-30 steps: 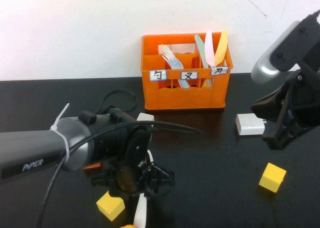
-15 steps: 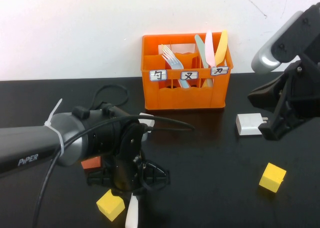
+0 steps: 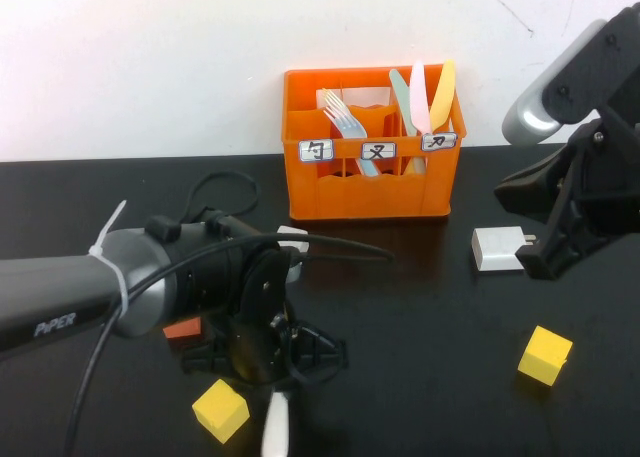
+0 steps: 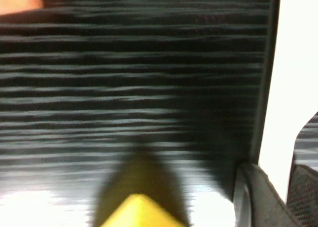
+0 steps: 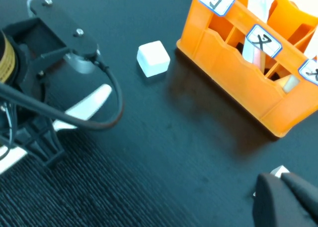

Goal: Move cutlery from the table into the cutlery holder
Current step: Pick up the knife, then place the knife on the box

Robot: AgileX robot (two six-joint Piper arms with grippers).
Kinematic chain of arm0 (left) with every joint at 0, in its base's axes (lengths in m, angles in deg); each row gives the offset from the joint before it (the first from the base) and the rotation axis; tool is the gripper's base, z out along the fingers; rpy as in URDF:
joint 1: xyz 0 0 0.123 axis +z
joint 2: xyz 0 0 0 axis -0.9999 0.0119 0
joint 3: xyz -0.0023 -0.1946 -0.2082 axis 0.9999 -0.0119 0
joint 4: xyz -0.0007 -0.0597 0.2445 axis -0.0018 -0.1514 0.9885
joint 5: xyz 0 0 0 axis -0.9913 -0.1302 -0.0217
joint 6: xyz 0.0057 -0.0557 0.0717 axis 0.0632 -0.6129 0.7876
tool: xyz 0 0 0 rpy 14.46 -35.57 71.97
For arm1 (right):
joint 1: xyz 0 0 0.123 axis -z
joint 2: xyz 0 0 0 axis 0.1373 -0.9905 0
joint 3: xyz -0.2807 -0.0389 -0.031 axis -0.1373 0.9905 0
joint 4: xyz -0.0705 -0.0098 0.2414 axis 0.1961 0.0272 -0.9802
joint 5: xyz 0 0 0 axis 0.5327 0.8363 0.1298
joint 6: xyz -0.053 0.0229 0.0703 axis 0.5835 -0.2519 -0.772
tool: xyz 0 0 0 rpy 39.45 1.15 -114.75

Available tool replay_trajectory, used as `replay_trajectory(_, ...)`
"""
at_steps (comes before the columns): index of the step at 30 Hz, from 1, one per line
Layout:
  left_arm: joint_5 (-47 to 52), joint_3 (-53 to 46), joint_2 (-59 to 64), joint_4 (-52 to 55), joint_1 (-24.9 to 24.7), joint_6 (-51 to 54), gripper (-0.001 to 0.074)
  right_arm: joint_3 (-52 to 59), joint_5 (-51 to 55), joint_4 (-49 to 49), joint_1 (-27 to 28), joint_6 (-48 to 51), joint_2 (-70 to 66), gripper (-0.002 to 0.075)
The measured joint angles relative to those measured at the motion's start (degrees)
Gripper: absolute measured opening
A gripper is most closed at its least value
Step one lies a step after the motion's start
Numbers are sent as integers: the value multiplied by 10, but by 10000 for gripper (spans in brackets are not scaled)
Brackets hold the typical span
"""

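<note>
Two arms share the black table (image 3: pixel 420 377), one from each side. The left arm (image 3: pixel 100 297) reaches low across the near left, and the left gripper (image 3: pixel 275 392) points down at the table's near edge with its fingers narrowed onto a whitish knife (image 3: pixel 274 427), whose free end sticks out toward the camera. In the right wrist view the same knife (image 5: pixel 89 104) shows as a pale blade passing through that gripper. The right arm (image 3: pixel 575 77) hangs over the far right, and the right gripper (image 3: pixel 550 262) hovers high above a white charger (image 3: pixel 499 248), fingers closed on nothing. The orange holder (image 3: pixel 370 192) stands at the back of the table against the wall; a blue fork (image 3: pixel 345 122) leans in its middle compartment, and a green knife (image 3: pixel 401 92), a pink knife (image 3: pixel 419 97) and a yellow knife (image 3: pixel 441 92) stand together in its right one. Smaller things lie scattered: a yellow cube (image 3: pixel 545 355) near the right, another yellow cube (image 3: pixel 220 411) just beside the held knife, a white cube (image 5: pixel 153 58) in front of the holder, and a red block (image 3: pixel 181 329) mostly hidden under the left arm.
</note>
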Motion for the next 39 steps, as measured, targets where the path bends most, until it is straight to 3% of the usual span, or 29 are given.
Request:
replay_trajectory(16, -126, 5, -91, 5, -1, 0, 99, 0, 1, 1, 0, 0, 0, -2)
replay_trajectory(31, -329, 139, -72, 106, -1, 1, 99, 0, 4, 4, 0, -15, 53, -2)
replay_trajectory(39, -359, 242, 18, 153, 9, 2, 99, 0, -4, 14, 0, -25, 77, -2)
